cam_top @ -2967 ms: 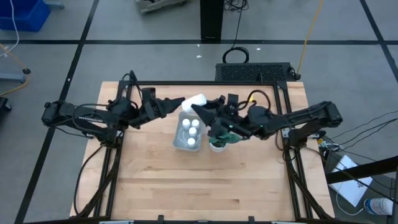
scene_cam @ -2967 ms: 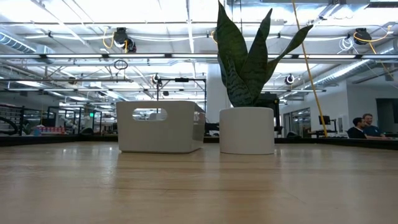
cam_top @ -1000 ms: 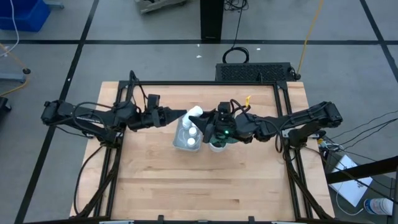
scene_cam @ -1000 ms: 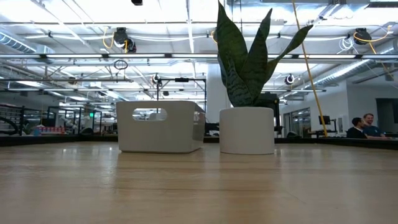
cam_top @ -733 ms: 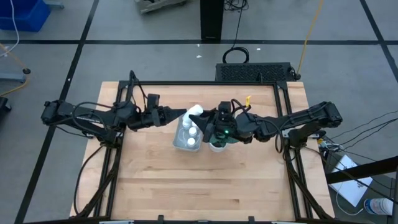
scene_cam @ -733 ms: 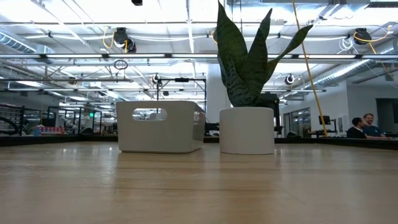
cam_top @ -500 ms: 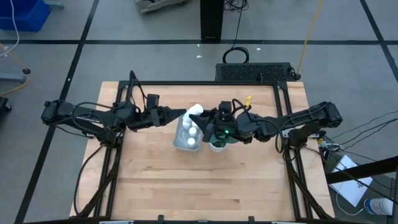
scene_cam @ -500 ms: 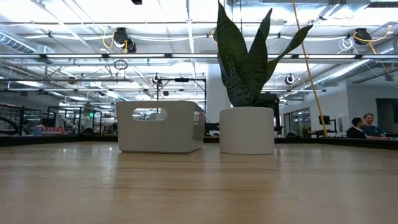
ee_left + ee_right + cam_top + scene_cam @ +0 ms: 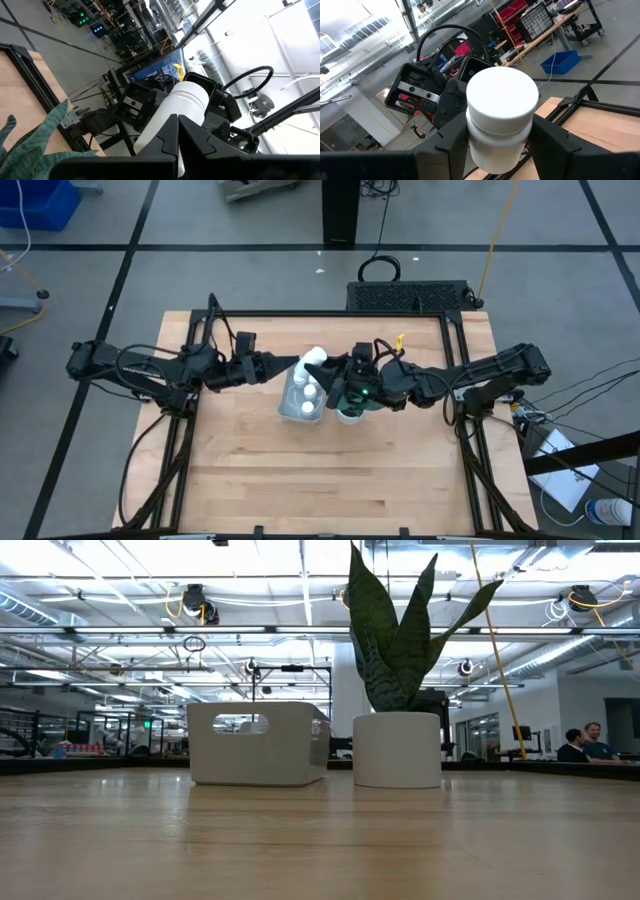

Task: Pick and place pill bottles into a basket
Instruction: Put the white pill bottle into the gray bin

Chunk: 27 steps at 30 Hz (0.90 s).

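Right gripper [image 9: 502,145] clamps smooth white cylindrical pill bottle [image 9: 501,117] | left gripper [image 9: 178,131] closed

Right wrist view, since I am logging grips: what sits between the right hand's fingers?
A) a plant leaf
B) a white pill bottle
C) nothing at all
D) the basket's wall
B: a white-capped pill bottle is clamped between the two dark fingers of the right hand.
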{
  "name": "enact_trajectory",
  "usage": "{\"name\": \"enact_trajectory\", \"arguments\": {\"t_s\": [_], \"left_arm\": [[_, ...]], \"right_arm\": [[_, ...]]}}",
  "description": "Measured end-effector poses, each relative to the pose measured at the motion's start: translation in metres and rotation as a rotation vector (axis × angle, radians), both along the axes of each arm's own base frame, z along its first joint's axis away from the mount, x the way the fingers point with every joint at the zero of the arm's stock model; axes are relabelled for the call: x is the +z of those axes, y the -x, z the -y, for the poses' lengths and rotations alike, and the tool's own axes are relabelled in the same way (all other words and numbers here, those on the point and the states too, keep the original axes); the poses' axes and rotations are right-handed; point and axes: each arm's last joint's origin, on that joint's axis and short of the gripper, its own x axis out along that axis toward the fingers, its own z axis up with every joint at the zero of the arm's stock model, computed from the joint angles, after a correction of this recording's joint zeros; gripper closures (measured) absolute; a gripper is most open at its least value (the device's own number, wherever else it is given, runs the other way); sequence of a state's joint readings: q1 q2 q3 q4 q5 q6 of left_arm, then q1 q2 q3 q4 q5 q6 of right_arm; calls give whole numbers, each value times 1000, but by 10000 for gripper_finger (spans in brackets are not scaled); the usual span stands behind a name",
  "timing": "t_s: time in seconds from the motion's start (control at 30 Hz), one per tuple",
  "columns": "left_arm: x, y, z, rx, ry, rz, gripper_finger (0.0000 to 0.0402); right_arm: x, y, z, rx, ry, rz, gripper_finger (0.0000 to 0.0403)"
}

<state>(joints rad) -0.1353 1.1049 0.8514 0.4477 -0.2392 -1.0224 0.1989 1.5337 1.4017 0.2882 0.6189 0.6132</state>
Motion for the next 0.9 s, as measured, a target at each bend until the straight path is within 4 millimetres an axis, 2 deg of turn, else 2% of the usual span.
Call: {"name": "enact_trajectory", "arguments": {"t_s": [0.43,0.57,0.77,0.9], "left_arm": [[0,1,5,2,9,-1,387],[0,1,7,-27,5,5,397],[-4,-1,11,-38,7,-15,385],[-9,-4,15,-51,0,-48,391]], "right_arm": [[1,0,1,-9,-1,1,237],[1,0,2,-29,-3,3,237],[3,0,10,-48,-8,15,236],[2,-1,9,-26,-2,8,236]]}}
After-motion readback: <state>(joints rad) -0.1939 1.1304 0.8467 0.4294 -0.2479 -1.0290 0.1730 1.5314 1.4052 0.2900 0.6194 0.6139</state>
